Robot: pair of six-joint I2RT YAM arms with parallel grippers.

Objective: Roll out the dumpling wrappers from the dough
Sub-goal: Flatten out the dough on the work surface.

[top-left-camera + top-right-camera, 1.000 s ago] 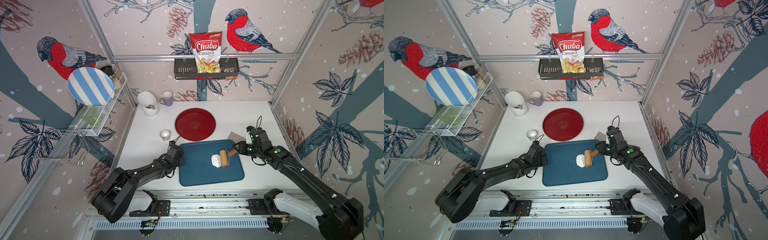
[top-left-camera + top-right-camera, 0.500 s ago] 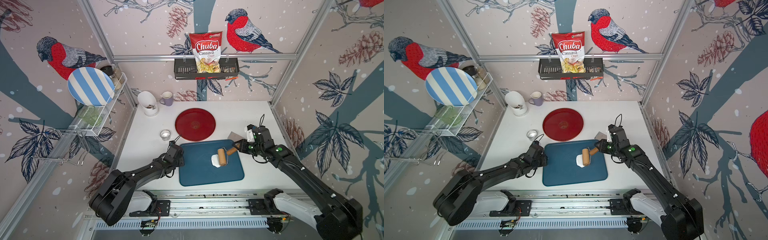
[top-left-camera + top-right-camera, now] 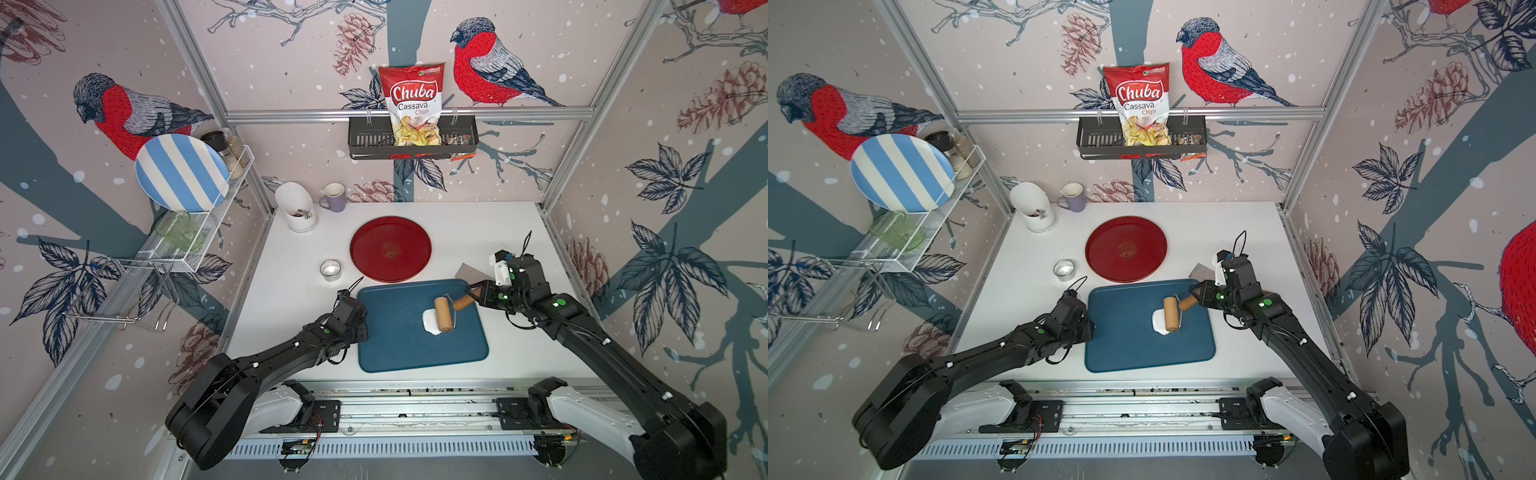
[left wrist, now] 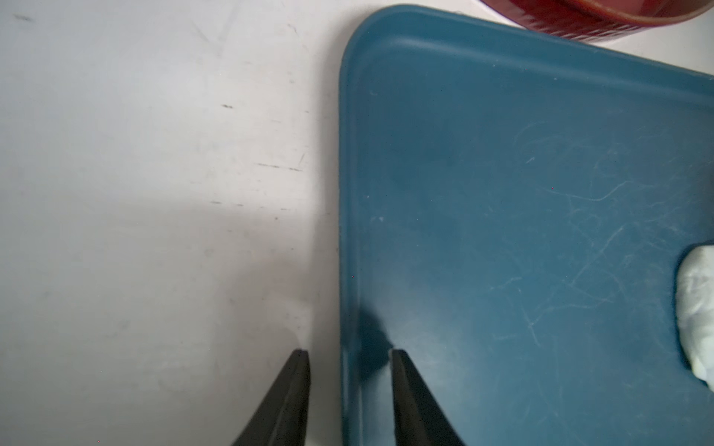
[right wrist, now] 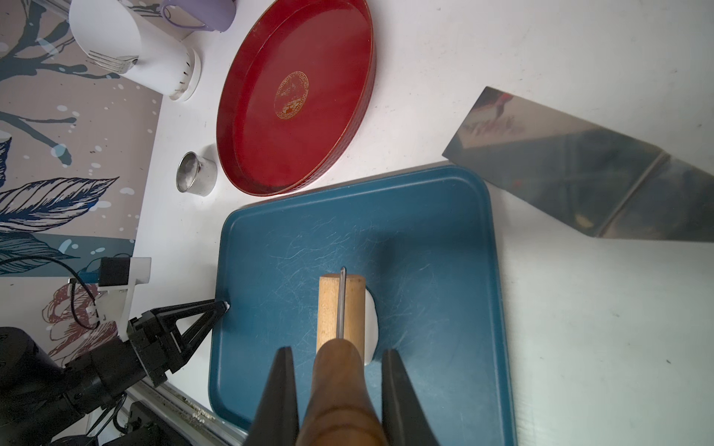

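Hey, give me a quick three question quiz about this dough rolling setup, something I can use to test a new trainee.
1. True or false: the roller rests on the dough.
2. The right gripper is shut on: A the dough, B the roller's handle, C nothing.
3. What is the left gripper straddling with its jaws?
Key: 1 true; 2 B; 3 the rim of the blue tray.

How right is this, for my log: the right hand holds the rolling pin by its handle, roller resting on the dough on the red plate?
Almost: the right hand holds the rolling pin by its handle, roller resting on the dough on the blue tray, not the red plate; both top views show it.
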